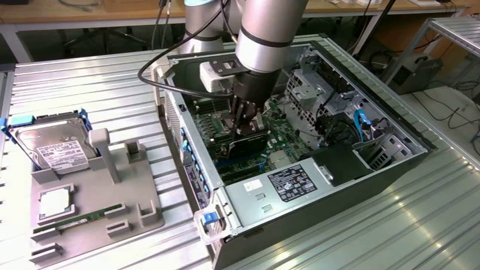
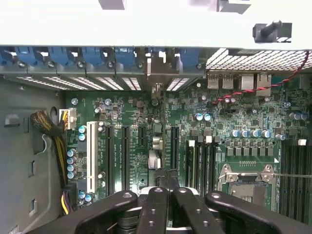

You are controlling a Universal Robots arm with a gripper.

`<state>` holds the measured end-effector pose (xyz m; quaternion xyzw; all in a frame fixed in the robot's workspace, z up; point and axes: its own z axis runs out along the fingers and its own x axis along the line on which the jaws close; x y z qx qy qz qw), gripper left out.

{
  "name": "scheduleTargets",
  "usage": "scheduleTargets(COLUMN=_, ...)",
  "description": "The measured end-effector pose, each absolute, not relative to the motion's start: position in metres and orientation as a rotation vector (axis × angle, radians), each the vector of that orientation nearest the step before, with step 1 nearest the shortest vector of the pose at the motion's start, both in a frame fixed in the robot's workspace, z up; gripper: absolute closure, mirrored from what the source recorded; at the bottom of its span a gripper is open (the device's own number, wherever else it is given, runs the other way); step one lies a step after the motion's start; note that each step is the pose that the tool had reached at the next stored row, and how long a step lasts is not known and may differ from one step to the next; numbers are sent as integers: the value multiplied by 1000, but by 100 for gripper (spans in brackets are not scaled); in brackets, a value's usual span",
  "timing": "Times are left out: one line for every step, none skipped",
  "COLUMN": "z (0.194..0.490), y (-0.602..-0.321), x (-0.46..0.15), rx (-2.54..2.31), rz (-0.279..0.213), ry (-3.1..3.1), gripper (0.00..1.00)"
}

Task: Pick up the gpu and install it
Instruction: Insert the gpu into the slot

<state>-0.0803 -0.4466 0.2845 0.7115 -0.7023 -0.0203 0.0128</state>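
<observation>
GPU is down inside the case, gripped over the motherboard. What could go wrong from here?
1. The gpu, held edge-on in the gripper, hangs among several long black slots. A slight offset could press it onto the board instead.
2. Its silver bracket sits close to the blue latches and could snag.
3. The arm's black cable loops near the case wall and might catch.

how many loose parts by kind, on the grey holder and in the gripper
hard drive: 1
processor chip: 1
green memory stick: 1
gpu, held in the gripper inside the computer case: 1
total: 4
</observation>
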Motion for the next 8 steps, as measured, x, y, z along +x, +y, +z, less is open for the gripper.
scheduleTargets(z=284, y=-447, x=-81, rx=2217, rz=-63, ry=-2189, gripper=89)
scheduleTargets(z=284, y=-447, x=-81, rx=2218, rz=-63, ry=-2188, gripper=89)
scheduleTargets(z=284, y=-447, x=-81, rx=2218, rz=-63, ry=-2188, gripper=89)
scheduleTargets(z=284, y=-447, x=-81, rx=2218, rz=-63, ry=-2188, gripper=89)
scheduleTargets(z=284, y=-447, x=-81, rx=2218, rz=-63, ry=-2189, gripper=89)
scheduleTargets(z=284, y=-447, x=-81, rx=2218, rz=-63, ry=-2189, gripper=89)
scheduleTargets(z=283, y=-447, x=-82, rx=2218, rz=-63, ry=-2189, gripper=89)
scheduleTargets(z=283, y=-447, x=-82, rx=2217, rz=-63, ry=-2188, gripper=89)
